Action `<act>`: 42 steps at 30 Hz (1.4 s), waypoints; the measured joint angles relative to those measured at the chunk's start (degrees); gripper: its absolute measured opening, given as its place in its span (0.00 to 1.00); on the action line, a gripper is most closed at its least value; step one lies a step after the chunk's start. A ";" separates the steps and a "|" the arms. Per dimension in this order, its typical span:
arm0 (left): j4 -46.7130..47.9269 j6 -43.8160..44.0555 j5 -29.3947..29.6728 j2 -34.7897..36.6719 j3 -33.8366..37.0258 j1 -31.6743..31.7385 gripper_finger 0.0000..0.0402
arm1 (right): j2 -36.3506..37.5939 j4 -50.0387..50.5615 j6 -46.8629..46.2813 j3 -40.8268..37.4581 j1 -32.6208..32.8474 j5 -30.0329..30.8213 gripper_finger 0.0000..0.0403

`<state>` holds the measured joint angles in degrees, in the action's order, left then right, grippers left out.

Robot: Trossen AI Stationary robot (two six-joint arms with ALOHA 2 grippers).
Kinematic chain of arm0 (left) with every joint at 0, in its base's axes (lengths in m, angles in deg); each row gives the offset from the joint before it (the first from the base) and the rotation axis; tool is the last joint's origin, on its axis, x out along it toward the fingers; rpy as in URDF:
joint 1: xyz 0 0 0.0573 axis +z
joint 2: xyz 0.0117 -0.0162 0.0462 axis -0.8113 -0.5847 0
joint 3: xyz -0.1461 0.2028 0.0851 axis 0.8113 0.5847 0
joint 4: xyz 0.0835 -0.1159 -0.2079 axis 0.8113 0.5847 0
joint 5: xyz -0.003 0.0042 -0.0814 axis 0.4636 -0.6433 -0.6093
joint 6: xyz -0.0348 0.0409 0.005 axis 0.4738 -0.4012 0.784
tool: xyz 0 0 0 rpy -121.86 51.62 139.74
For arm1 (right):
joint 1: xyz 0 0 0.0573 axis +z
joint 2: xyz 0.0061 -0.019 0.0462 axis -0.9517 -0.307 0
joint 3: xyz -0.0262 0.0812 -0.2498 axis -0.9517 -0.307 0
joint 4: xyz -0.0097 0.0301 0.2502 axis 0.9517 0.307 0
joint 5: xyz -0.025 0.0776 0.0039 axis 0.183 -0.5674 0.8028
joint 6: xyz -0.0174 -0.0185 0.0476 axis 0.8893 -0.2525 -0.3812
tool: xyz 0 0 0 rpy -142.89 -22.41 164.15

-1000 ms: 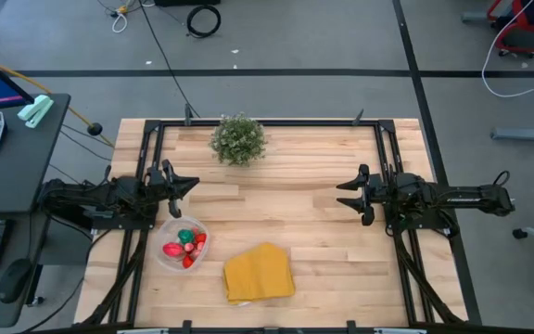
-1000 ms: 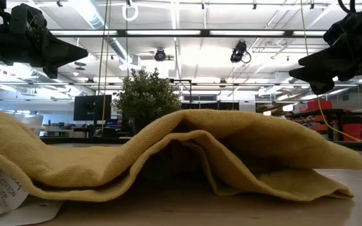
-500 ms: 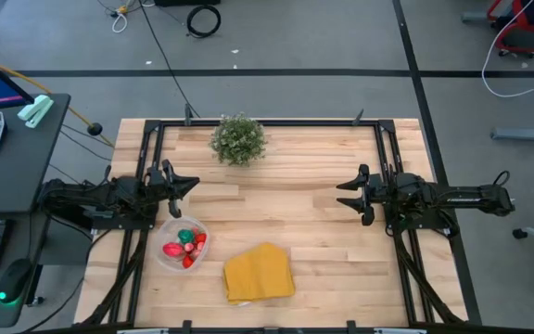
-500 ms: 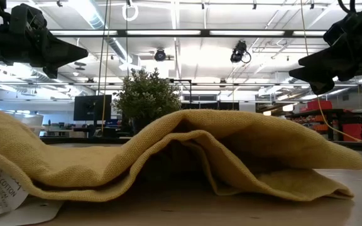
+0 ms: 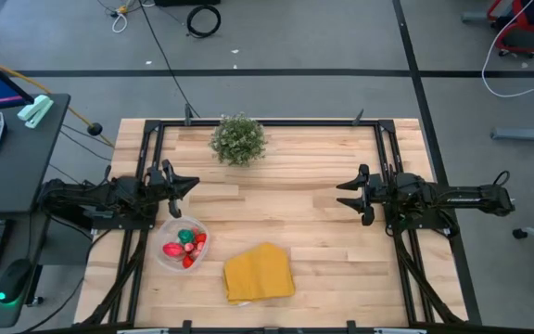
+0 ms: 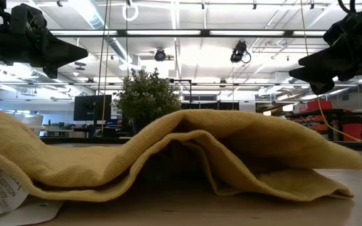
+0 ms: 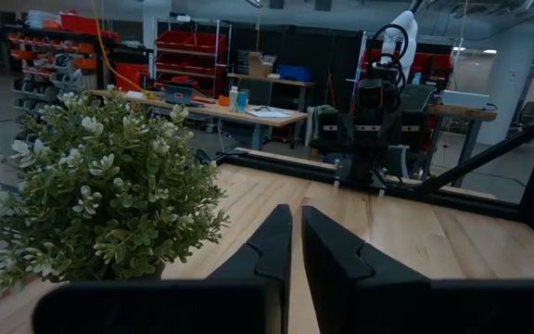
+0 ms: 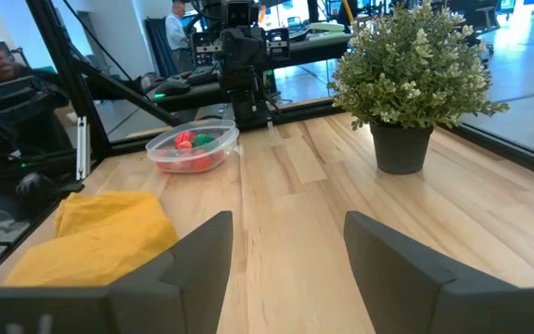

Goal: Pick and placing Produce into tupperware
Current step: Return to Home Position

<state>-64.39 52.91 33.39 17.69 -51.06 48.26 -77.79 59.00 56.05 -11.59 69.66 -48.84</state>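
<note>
Hovering clenched near the tupperware (image 5: 159,239), the left hand (image 5: 188,183) could knock it, spilling produce (image 5: 185,245), if swung low; the right hand (image 5: 343,195) hangs released.

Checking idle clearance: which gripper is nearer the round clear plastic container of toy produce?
Left. The left gripper hovers just behind the round clear plastic container, on the same side. The right gripper is far off across the wooden table.

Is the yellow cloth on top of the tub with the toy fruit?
No, the yellow cloth lies beside the tupperware, not on it.
</note>
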 joint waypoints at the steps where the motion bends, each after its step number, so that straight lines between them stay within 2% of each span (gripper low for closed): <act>1: 0.00 0.00 0.01 0.00 0.00 0.00 0.09 | 0.00 0.01 0.00 0.00 0.01 0.00 0.54; 9: -0.01 0.02 0.00 0.00 0.00 0.00 0.06 | 0.01 0.00 0.00 0.00 0.02 0.00 0.54; 19: -0.01 0.00 0.01 0.00 0.00 -0.02 0.09 | -0.01 0.00 0.00 0.00 0.02 0.00 0.54; 29: -0.01 0.02 0.00 0.00 0.00 0.00 0.06 | 0.01 0.00 0.00 0.00 0.01 0.00 0.54; 42: -0.01 0.00 0.01 0.00 -0.01 0.00 0.08 | -0.01 0.01 0.00 0.00 0.02 0.00 0.54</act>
<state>-64.40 52.91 33.40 17.69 -51.07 48.26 -77.80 59.01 56.05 -11.59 69.68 -48.84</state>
